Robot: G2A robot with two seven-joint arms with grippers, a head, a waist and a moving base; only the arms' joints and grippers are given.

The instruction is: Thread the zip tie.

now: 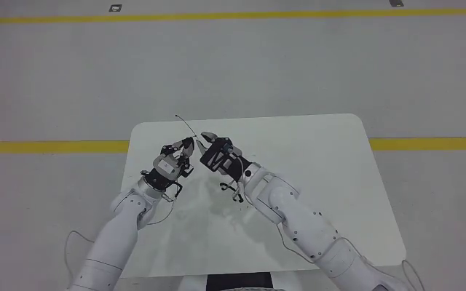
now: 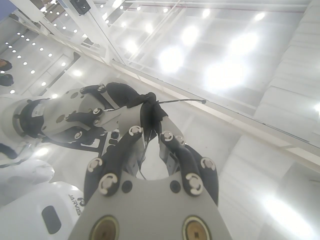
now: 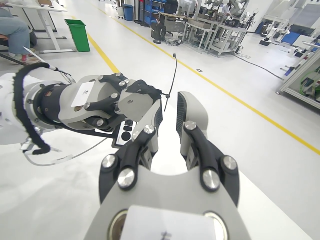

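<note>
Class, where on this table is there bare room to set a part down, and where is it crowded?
Free: the right side of the table, from the right arm out to the right edge, and the far-right corner. Crowded: the far-left part, where the left gripper pinches the zip tie beside the open right gripper.

A white label [image 3: 82, 93] bearing one printed character is seen on the left gripper [image 3: 160, 95]; a similar label [image 3: 172, 226] is stuck on the right gripper [image 3: 168, 108].
</note>
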